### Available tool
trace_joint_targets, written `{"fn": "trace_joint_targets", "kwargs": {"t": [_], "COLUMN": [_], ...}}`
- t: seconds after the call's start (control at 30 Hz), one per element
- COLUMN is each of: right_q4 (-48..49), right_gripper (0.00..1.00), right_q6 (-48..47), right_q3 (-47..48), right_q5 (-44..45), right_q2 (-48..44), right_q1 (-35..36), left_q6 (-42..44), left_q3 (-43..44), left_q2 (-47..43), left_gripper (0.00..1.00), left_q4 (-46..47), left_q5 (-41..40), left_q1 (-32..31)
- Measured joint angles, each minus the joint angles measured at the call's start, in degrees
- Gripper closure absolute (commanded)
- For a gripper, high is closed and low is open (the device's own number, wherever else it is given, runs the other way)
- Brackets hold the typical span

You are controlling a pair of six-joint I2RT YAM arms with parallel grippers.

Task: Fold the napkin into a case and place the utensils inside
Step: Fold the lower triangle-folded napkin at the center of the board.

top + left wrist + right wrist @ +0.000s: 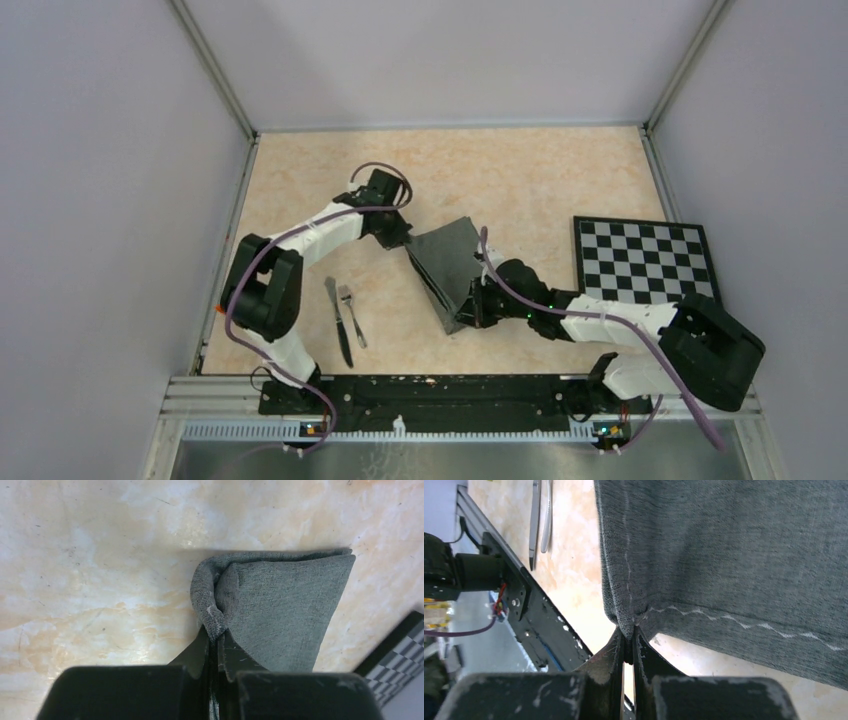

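- So, the folding step is what's in hand: the dark grey square cloth napkin [448, 262] is already folded into a layered rectangle, with the two tools holding its near-left edge at both ends.
- The left tool [216, 639] is clamped narrow on a bunched corner, with the cloth fanning out ahead of its tips and off to their right.
- The right tool [628, 639] is pinched tight on a hemmed corner, and the sheet spreads ahead and to the right of its tips.
- The slim silver metal knife [340, 322] and shorter silver metal fork [352, 316] lie side by side on the pale surface [540, 180], well apart from both tools and not inside anything.
- My guess for the next move is that both tools carry their corners across together and lay them down so the hems line up. If one races ahead, the fold goes crooked.
- The top view gives the whole layout, but the actual pinches are too small to read there.
- The wrist views nail the grips. The right one shows the light zigzag stitching plus the utensils far off to its left.
- The left wrist view misses the utensils but catches the black-and-white checkered board [400, 655] to the tool's right.
- I can't tell whether the napkin's low edge touches the surface.
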Motion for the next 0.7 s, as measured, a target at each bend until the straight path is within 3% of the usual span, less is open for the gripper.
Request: {"fn": "trace_joint_targets", "kwargs": {"t": [0.4, 0.7], "right_q4": [9.5, 6.7], "right_gripper": [1.0, 1.0], "right_q6": [3.7, 0.2], "right_q3": [-7.7, -8.2], "right_q5": [-12.5, -12.7], "right_q2": [-0.1, -0.2], "right_q1": [-12.5, -14.5], "left_q6": [-10.5, -13.7], "left_q3": [24.7, 37.0], "left_q2": [15.9, 26.4], "left_gripper": [1.0, 1.0], "left_q4": [-24.2, -32.2], "left_q5": [-18.9, -23.7], "left_q1": [-9.5, -13.3]}}
